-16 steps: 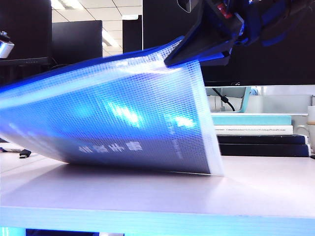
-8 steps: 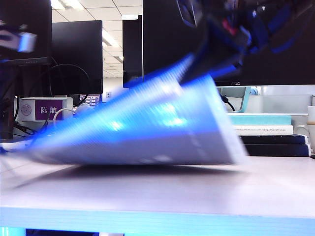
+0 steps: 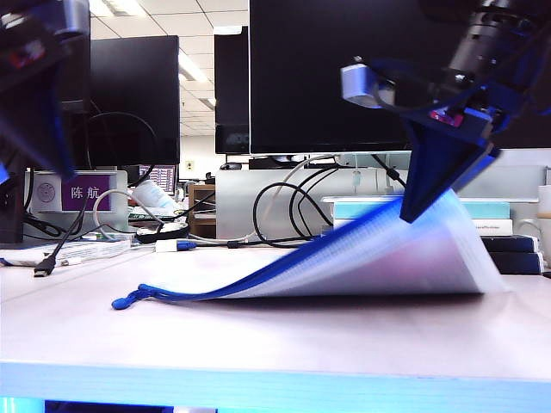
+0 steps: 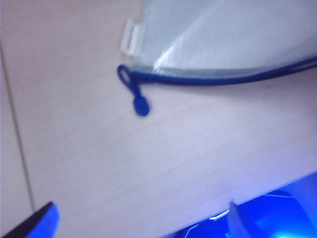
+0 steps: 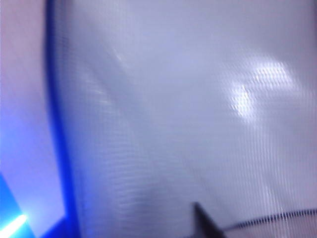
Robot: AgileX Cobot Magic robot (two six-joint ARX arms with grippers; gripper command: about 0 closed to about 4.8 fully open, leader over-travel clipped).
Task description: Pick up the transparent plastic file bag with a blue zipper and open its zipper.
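The file bag (image 3: 379, 258) lies mostly flat on the table, its right end still curving up to my right gripper (image 3: 422, 202). Its blue zipper (image 3: 258, 280) runs along the near edge down to the cord loop and tab (image 3: 125, 301) on the tabletop. In the right wrist view the mesh bag (image 5: 188, 109) fills the picture, and the right gripper (image 5: 133, 220) has its jaws apart with one dark finger (image 5: 205, 223) over the bag. My left gripper (image 3: 47, 138) hangs high at the far left, clear of the bag. It (image 4: 140, 218) is open and empty above the table, near the zipper tab (image 4: 141, 106).
Stacked books (image 3: 516, 245) sit behind the bag at the right. Black cables (image 3: 293, 202), a power strip and a purple nameplate (image 3: 82, 191) line the back of the table. A small cable plug (image 3: 43, 272) lies at the left. The table's front edge (image 3: 275, 374) is near.
The bag has dropped from held up to lying mostly on the table. My left gripper has let go and moved right, into view at the far left. My right gripper has opened and turned.
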